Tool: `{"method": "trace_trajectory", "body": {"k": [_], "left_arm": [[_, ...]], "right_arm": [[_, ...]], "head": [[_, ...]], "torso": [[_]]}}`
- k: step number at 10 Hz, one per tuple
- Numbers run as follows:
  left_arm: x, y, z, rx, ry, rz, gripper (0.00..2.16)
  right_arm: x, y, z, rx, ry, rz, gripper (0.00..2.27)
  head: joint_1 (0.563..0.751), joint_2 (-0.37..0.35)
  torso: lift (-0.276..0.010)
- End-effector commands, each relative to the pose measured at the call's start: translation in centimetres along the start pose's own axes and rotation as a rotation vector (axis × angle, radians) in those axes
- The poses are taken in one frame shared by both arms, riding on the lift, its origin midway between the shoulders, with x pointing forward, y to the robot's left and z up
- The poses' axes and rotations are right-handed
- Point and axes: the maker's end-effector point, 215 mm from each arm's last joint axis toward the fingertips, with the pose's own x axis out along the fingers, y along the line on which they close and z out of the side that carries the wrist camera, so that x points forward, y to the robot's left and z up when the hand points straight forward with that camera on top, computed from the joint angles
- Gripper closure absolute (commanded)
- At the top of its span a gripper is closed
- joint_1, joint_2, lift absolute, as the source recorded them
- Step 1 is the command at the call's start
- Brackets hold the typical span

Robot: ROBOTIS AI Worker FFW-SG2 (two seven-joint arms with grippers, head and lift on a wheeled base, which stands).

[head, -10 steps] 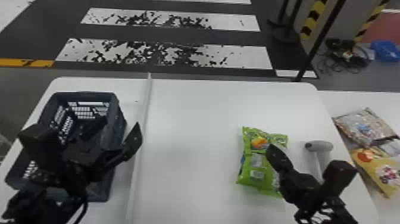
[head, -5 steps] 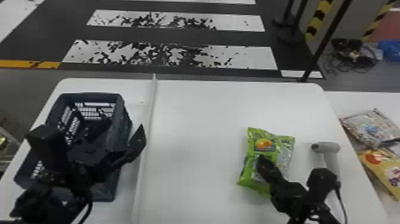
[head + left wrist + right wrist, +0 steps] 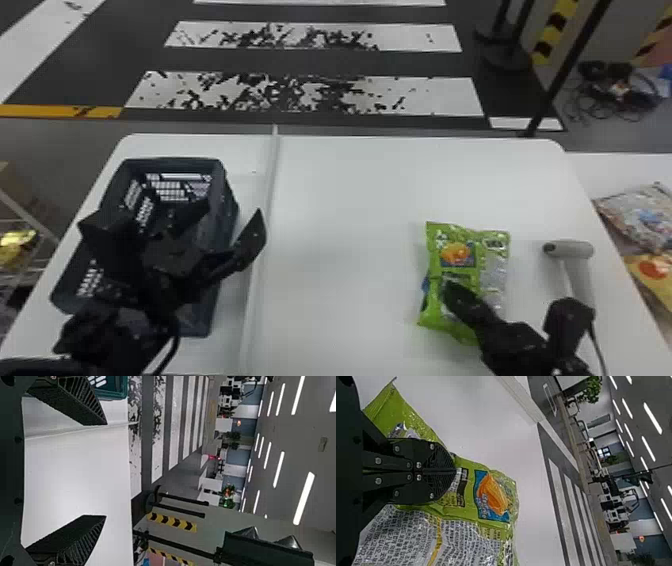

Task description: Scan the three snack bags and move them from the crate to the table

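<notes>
Over the crate (image 3: 227, 190) at the table's left, my left gripper (image 3: 231, 208) stands open; the left wrist view has the gripper (image 3: 105, 470) with its fingers wide apart and nothing between them. A green snack bag (image 3: 455, 255) lies on the right part of the table, a blue edge peeking out at its left side. My right gripper (image 3: 448, 289) is at the bag's near half. In the right wrist view, the gripper (image 3: 455, 471) has both fingers together over the green bag (image 3: 492, 494). The crate's inside is mostly hidden behind the left gripper.
A grey handheld scanner (image 3: 577, 250) stands right of the bag, close to the right arm. A white strip (image 3: 265, 225) runs front to back beside the crate. More snack bags (image 3: 640, 215) lie on the surface beyond the table's right edge.
Relative to the table, my right gripper has shifted left and nearer across the green bag and come down onto it. The left gripper stays over the crate. The head view has shifted slightly.
</notes>
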Motion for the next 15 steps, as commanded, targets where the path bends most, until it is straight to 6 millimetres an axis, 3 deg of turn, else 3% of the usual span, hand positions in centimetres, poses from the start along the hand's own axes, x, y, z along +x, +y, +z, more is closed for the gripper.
{"method": "trace_trajectory", "body": {"k": [1,5,9,10,11,12,13,15], "left_arm": [[0.1,-0.2,-0.1,-0.002,0.002,-0.004,0.03],[0.1,-0.1,-0.2,-0.001,0.005,-0.001,0.03],[0.1,-0.4,0.0,0.002,0.001,-0.006,0.03],[0.0,-0.5,0.2,0.003,-0.002,-0.007,0.03],[0.0,-0.5,0.2,0.003,-0.002,-0.007,0.03],[0.0,-0.5,0.1,0.003,-0.001,-0.007,0.03],[0.0,-0.5,0.2,0.004,-0.004,-0.007,0.03],[0.0,-0.4,0.3,0.005,-0.005,-0.004,0.03]], "right_arm": [[-0.6,-1.1,0.1,-0.016,0.01,0.008,2.24],[-1.7,-0.7,-0.2,0.0,0.02,0.066,2.24],[-4.6,1.2,6.6,0.054,-0.09,0.113,2.24],[-5.3,1.1,8.0,0.072,-0.106,0.124,2.12],[-6.4,-0.3,9.0,0.086,-0.111,0.113,1.84],[-7.5,-2.7,9.9,0.077,-0.115,0.071,1.02],[-8.9,-5.4,11.1,0.058,-0.133,0.018,0.0],[-12.0,-10.7,13.4,-0.002,-0.164,-0.097,0.05]], "head": [[0.695,0.005],[0.695,-0.017],[0.695,-0.018],[0.695,-0.022],[0.695,-0.026],[0.695,-0.041],[0.695,-0.072],[0.695,-0.162]], "torso": [[-0.062],[-0.062],[-0.062],[-0.062],[-0.062],[-0.062],[-0.062],[-0.062]]}}
